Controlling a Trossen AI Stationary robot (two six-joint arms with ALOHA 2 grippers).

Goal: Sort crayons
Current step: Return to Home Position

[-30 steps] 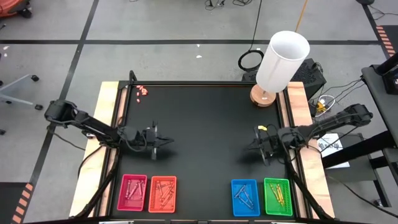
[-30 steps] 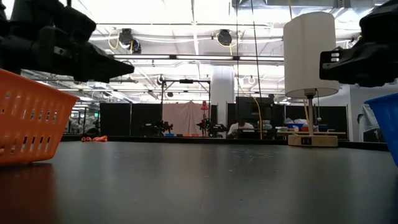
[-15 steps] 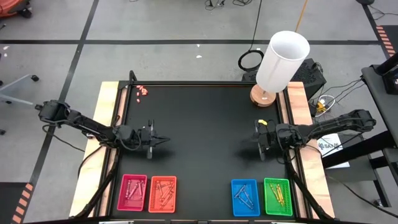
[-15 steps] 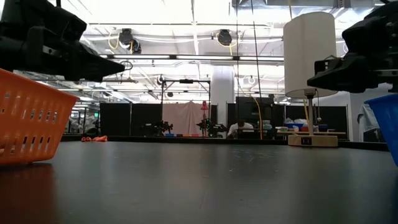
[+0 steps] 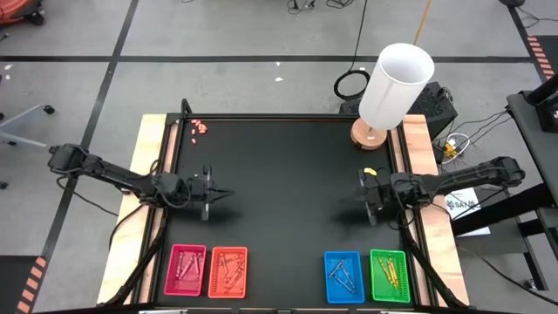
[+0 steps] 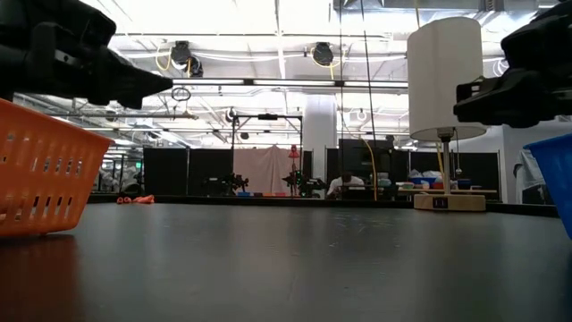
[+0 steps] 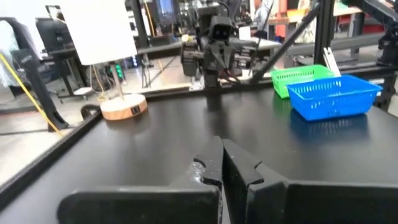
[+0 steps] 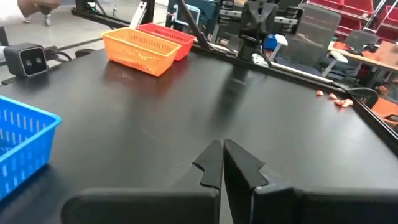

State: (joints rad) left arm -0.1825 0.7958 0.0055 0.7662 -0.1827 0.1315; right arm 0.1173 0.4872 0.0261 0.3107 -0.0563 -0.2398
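Your two dark arms reach low over the black tabletop [image 5: 288, 174] from opposite sides, facing each other. The left gripper [image 5: 223, 193] hangs above the left side, fingers pinched together on nothing. The right gripper [image 5: 362, 194] mirrors it, likewise closed and empty. The thin coloured crayons [image 5: 228, 270] lie in four coloured rectangular plastic trays [image 5: 212, 272] along the near edge.

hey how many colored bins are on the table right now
4, along the table's lower edge in the high view: pink bin and orange bin on the left, blue bin and green bin on the right. None looks hidden.
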